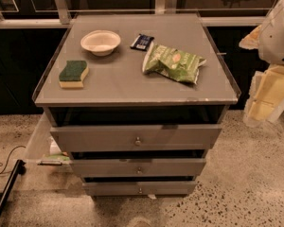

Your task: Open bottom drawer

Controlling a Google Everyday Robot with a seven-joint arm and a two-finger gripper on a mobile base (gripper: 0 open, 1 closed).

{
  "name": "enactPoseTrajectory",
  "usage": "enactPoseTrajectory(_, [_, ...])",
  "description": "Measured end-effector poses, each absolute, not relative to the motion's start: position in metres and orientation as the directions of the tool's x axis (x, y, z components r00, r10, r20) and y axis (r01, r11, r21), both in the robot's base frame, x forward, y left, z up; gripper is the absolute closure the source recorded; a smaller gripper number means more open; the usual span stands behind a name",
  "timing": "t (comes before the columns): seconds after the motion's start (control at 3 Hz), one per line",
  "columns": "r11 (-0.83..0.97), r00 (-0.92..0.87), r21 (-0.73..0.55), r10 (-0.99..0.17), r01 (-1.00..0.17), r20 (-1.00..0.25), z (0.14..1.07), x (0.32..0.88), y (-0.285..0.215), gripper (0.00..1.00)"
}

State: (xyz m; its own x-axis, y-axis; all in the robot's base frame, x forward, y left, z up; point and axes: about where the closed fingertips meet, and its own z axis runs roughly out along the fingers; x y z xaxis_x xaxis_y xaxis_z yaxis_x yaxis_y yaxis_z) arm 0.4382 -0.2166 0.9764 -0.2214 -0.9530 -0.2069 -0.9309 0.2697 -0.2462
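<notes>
Currently the slim grey flat-fronted bottom drawer (pixel 113 188) sits lowest of three, long axis left-right, round metal knob (pixel 140 190) facing camera, interior hidden. Pale yellowish gripper (pixel 267 98) hangs far right, well apart; state: open.

The grey table (pixel 118 86) has a flat top with a thin raised lip along its sides, and four things lie on it. A white bowl (pixel 100 42) stands upright toward the back left. A green-and-yellow sponge (pixel 74 74) lies near the left edge in front of the bowl, a small dark packet (pixel 142 41) lies at the back near the middle, and a crumpled green bag (pixel 173 63) lies just beside that packet, to its right and front. The tool (pixel 267 98) hangs beyond the table's right side, apart from it.
</notes>
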Motion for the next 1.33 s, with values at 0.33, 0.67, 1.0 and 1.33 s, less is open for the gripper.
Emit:
enactPoseTrajectory(0.33, [0.27, -0.221, -0.246, -0.953, -0.931, -0.207, 0.976, 0.438, -0.217, 0.0])
enactPoseTrajectory(0.67, [0.269, -0.225, -0.234, -0.954, -0.934, -0.197, 0.963, 0.435, -0.218, 0.0])
enactPoseTrajectory(1.0, [0.245, -0.197, -0.195, -0.952, -0.95, -0.236, 0.925, 0.421, -0.219, 0.0])
enactPoseTrajectory(1.33, [0.219, -0.153, -0.184, -0.936, -0.958, -0.318, 0.883, 0.398, -0.222, 0.0])
